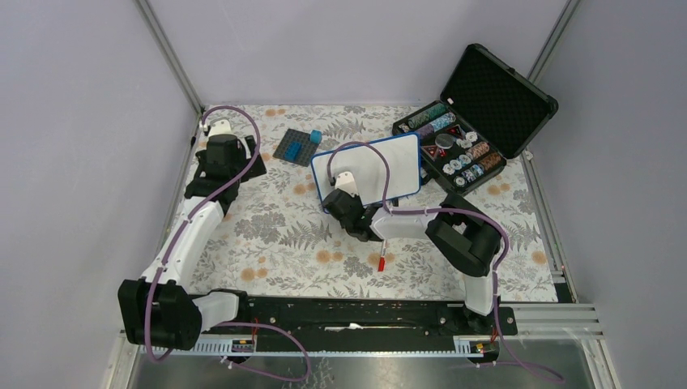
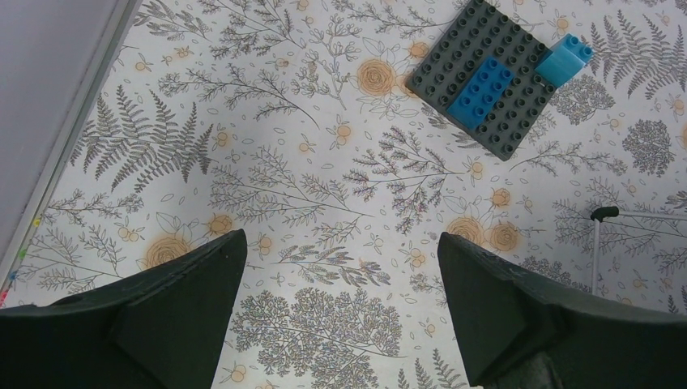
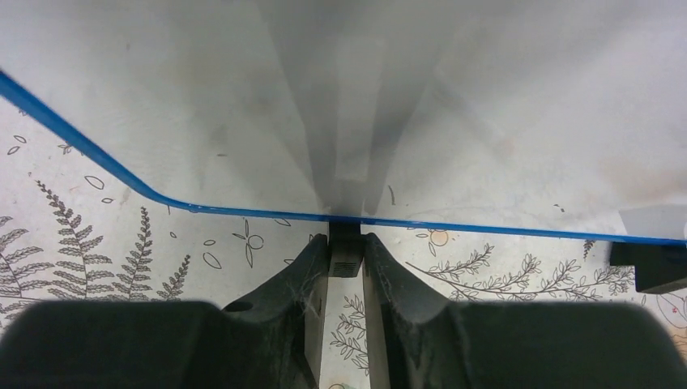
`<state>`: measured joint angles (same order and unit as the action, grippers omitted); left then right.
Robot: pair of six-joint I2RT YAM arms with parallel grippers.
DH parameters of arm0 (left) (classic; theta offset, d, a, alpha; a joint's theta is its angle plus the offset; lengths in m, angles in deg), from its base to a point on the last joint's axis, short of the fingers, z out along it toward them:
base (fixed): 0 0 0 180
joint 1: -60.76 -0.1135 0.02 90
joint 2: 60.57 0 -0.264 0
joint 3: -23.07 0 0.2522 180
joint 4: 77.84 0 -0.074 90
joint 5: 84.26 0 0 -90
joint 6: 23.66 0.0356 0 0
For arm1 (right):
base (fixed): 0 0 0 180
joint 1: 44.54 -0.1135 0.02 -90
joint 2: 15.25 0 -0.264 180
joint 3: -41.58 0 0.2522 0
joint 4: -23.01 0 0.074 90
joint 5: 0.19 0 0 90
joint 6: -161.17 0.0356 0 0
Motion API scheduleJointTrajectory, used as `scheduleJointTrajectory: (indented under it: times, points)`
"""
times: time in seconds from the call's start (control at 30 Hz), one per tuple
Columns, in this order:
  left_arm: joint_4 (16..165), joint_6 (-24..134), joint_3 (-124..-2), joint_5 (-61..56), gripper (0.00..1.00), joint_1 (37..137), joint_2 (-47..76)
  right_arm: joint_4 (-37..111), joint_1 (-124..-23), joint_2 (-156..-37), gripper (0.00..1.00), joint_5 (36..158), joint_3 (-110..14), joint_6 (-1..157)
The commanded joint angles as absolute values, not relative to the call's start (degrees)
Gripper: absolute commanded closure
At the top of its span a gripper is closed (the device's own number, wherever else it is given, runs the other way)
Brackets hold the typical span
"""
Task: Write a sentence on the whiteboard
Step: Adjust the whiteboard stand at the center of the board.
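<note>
The whiteboard (image 1: 381, 166), white with a blue rim, lies at the table's middle back. In the right wrist view the whiteboard's (image 3: 243, 97) face is blank and smudged; no sentence is written on it yet. My right gripper (image 1: 347, 198) is at its near edge. Its fingers (image 3: 346, 243) press from both sides on one small black foot (image 3: 346, 255) just under the blue rim. A red-capped marker (image 1: 381, 262) lies on the cloth beside the right forearm, held by nothing. My left gripper (image 2: 340, 275) hangs wide open over bare floral cloth at the far left.
A dark grey studded baseplate (image 2: 518, 65) with a blue brick (image 2: 482, 85) and a light blue brick (image 2: 567, 57) lies left of the whiteboard. An open black case (image 1: 498, 89) with poker chips stands at the back right. A second board foot (image 3: 660, 263) shows at the right.
</note>
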<state>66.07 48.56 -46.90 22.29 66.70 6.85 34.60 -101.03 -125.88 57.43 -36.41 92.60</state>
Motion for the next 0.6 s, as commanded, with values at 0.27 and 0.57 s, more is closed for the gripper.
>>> scheduleJointTrajectory:
  times: [0.27,0.57]
  points:
    - [68.5,49.3,-49.1,21.3,0.01,66.5,8.5,26.0,-105.0,-119.1,0.86,64.7,-31.6,84.6]
    - [66.0,49.2,-52.5,23.2,0.01,66.1,11.2,33.8,-107.6,-119.5,0.86,64.2,-34.9,91.6]
